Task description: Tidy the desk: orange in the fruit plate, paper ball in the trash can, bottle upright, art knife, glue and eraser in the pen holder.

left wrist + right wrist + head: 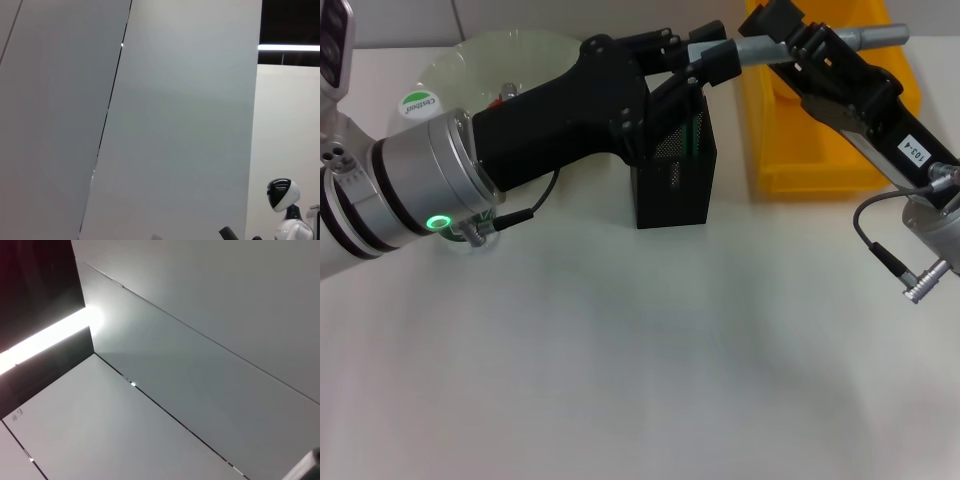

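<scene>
My left gripper (690, 55) reaches in from the left and hangs over the black mesh pen holder (675, 195). My right gripper (790, 40) comes in from the right at the same height. It is opening around a long grey stick (755, 50), possibly the art knife. The stick's near end is held by the left gripper above the holder. Something green (695, 135) stands inside the holder. The clear glass fruit plate (510, 55) lies behind my left arm, with a small orange-red spot (506, 97) showing at the arm's edge. Paper ball, bottle, glue and eraser are out of view.
A yellow bin (820, 150) stands right of the pen holder, under my right arm. A green-and-white sticker (418, 103) sits on the plate's rim. Both wrist views show only wall panels, and the left wrist view also shows a distant white robot (284, 210).
</scene>
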